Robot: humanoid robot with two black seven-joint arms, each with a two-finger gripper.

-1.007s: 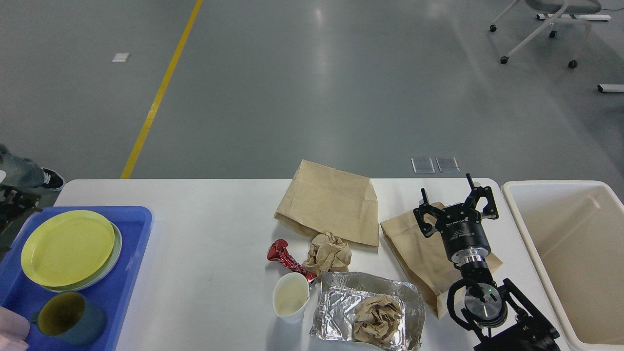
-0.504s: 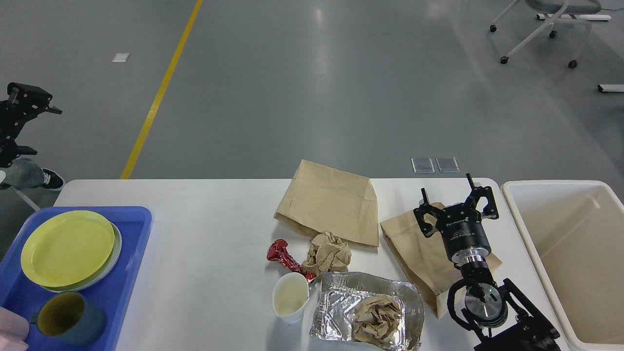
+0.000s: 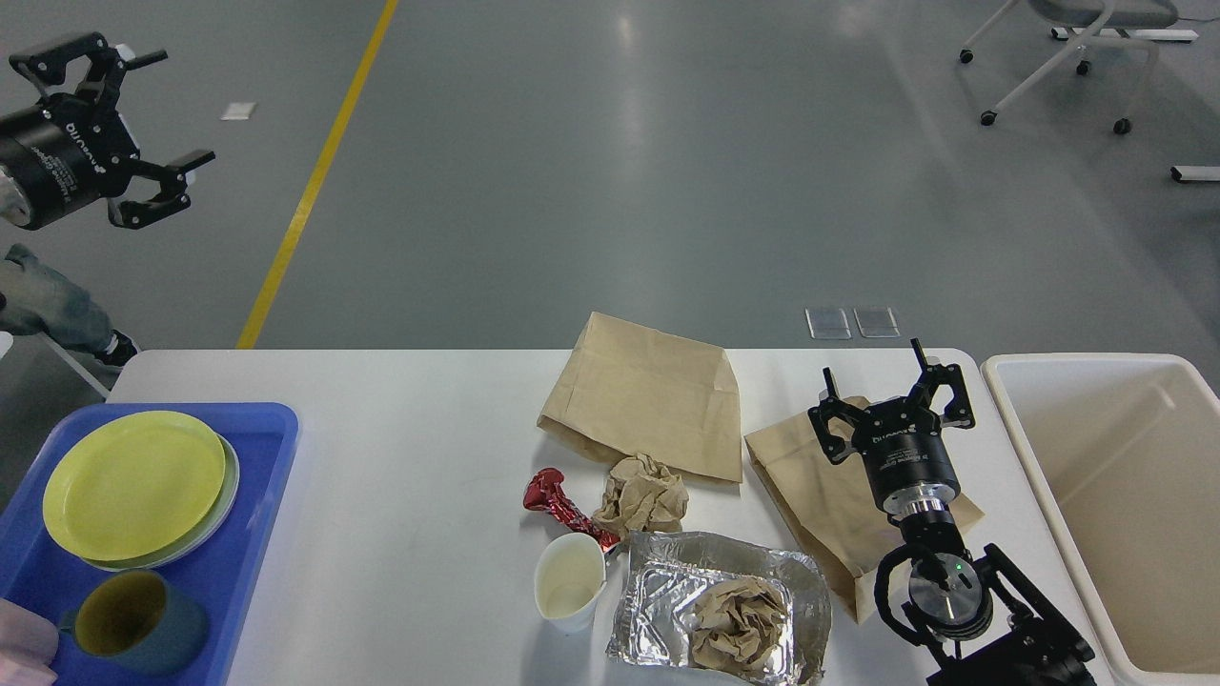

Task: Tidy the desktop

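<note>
The white desktop (image 3: 410,476) holds litter in its middle and right. A large brown paper bag (image 3: 648,395) lies flat at the back. A second paper bag (image 3: 820,495) lies to its right, under my right gripper (image 3: 891,386), which hovers open above its far end. In front are a crumpled brown paper ball (image 3: 643,495), a red foil wrapper (image 3: 558,505), a white paper cup (image 3: 569,593) and a foil tray (image 3: 667,572) with another crumpled paper (image 3: 739,624) inside. My left gripper (image 3: 143,119) is raised high at the far left, open and empty.
A blue tray (image 3: 257,534) at the left holds a yellow plate (image 3: 133,484) on a paler plate and a dark mug (image 3: 133,624). A cream bin (image 3: 1048,448) stands empty at the right edge. A person's leg and shoe (image 3: 57,314) show beyond the left corner.
My left arm has risen from beside the blue tray to high at the far left and swung right. The right arm and the litter have not moved.
</note>
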